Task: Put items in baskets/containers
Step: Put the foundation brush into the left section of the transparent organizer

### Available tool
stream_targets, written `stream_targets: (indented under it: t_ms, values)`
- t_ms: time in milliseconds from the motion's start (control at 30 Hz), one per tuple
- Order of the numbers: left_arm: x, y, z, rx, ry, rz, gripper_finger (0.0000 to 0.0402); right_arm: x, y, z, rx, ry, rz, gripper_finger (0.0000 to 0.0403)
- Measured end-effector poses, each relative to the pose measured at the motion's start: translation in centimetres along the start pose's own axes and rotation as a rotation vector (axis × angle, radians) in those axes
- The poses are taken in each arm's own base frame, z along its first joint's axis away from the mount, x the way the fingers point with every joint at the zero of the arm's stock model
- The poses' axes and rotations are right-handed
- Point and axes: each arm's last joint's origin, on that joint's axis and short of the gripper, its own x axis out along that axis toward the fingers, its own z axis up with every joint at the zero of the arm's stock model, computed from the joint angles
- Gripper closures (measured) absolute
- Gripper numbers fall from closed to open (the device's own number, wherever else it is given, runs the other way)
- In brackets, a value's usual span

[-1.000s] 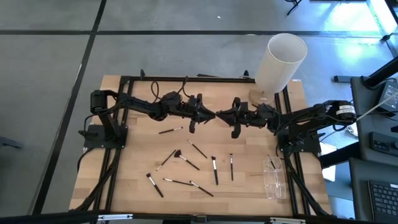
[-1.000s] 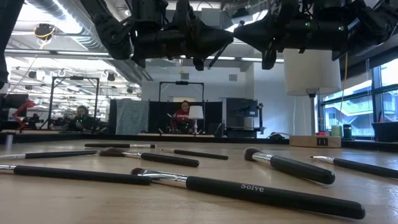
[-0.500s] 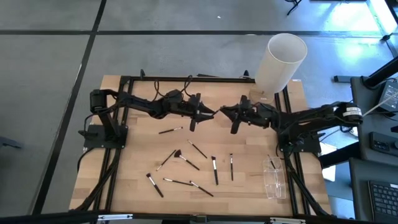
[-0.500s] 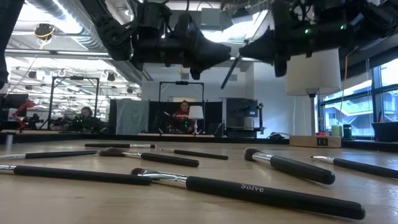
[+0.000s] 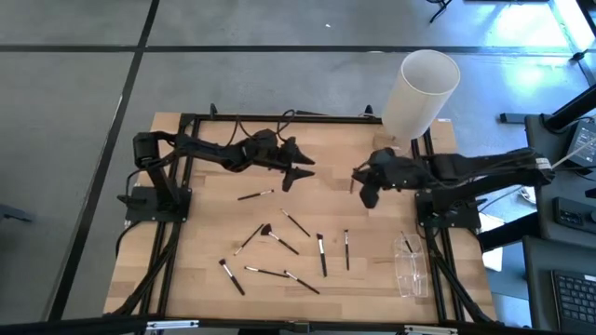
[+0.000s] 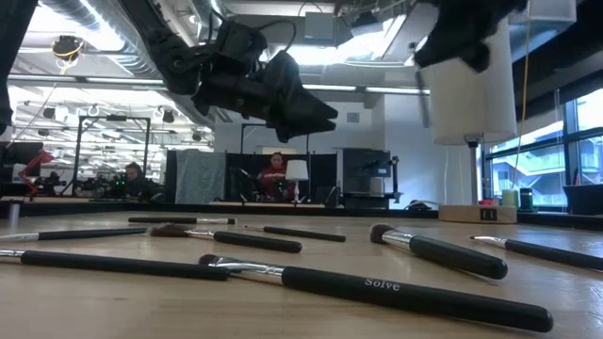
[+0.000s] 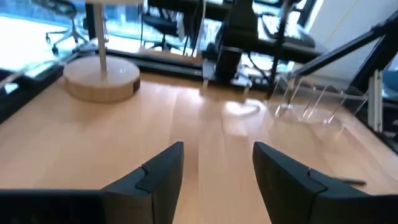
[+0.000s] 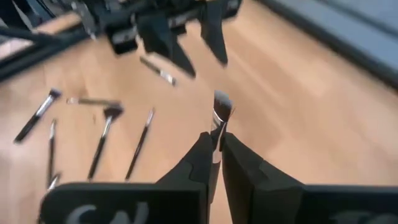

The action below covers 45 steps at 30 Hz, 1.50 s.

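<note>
Low view: nearest brush [image 6: 377,286] handle reads "Solve" in white.

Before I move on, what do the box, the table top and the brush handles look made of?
Box: clear hard plastic, seemingly; the table shows through its glossy walls. Table top: pale wood, with visible plank seams and a satin sheen. Brush handles, such as the nearest brush: smooth black, probably plastic or lacquered wood, with a shiny metal-looking ferrule.

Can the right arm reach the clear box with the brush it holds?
Probably yes: the right gripper, shut on a brush, hangs above bare table, and the clear box lies on its side, nothing between.
</note>
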Motion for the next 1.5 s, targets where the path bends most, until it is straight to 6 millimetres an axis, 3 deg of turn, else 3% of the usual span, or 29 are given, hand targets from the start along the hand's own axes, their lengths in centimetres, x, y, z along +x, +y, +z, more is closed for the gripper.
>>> stream_targets:
  t_ms: [267,500,700,1100,1500]
  values:
    - [-1.3,-0.3,0.8,0.001,0.069,0.151,0.0212,-4.9,1.4,-2.4,0.132,0.302,-0.056,0.0375]
    - [-2.4,-1.2,1.7,0.044,0.106,0.275,0.0212,-6.9,1.4,-5.3,0.255,0.491,-0.22,0.0375]
    - [-2.4,-1.9,1.9,0.099,0.102,0.27,0.0212,-6.8,3.1,-6.9,0.233,0.548,-0.241,0.0375]
    - [-2.4,-1.8,1.7,0.12,0.128,0.317,0.0212,-4.7,6.0,-11.2,0.108,0.699,-0.365,0.0373]
    - [-2.5,-1.7,1.7,0.12,0.128,0.334,0.0212,-4.3,6.5,-13.1,0.108,0.797,-0.372,0.0305]
